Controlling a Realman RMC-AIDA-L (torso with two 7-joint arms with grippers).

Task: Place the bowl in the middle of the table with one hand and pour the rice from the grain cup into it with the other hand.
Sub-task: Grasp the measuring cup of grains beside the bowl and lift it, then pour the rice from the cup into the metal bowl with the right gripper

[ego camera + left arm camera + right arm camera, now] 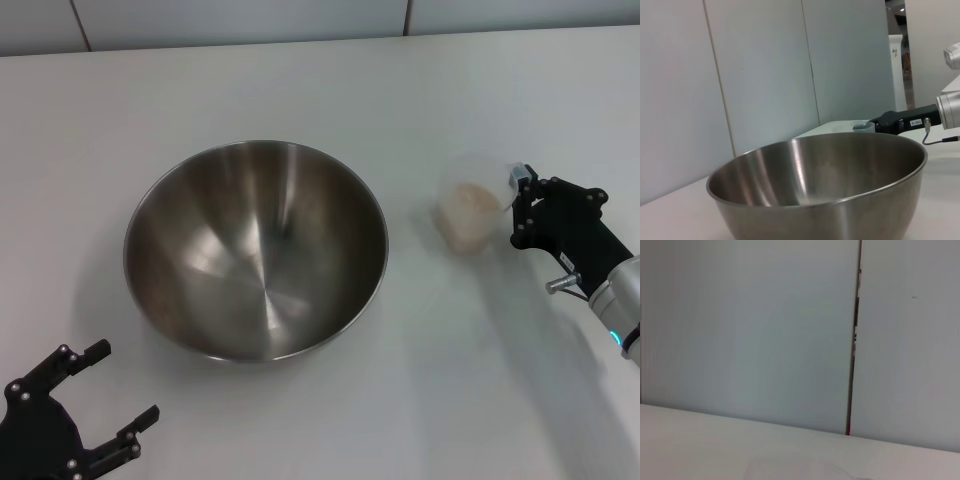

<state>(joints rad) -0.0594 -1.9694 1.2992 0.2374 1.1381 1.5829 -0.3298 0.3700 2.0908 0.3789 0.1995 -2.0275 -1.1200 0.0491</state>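
A: Status on the bowl (256, 250)?

B: It sits roughly mid-worktop (330, 90), upright, nothing in it. No grains inside in the head view, and the left wrist view shows only bare steel. I'd call the placing step done.

A: Left gripper (100, 400)?

B: Near corner of the worktop on the robot's left, fingers spread wide, holding nothing, well apart from the bowl. Looks parked.

A: And the cup?

B: The cup (470, 212) stands upright on the worktop to the right of the bowl, near it but not touching. The rice (472, 200) is all inside it, a pale mass filling most of the cup. Not lifted or tilted as far as I can see.

A: Has the right side got hold of it?

B: The right gripper (519, 200) is at the cup's outer side, fingertips right at the rim. Whether it's clamped on the cup wall or just alongside, I can't tell from the head view. The right wrist view shows only wall, worktop and a faint edge of the clear cup, no help. In the left wrist view the arm reaches in behind the bowl, with the cup's lip at its tip.

A: So what's left?

B: My read: about halfway. Remaining: confirm the grasp, lift the cup, carry it over the bowl, tip it out. Pour not yet begun.
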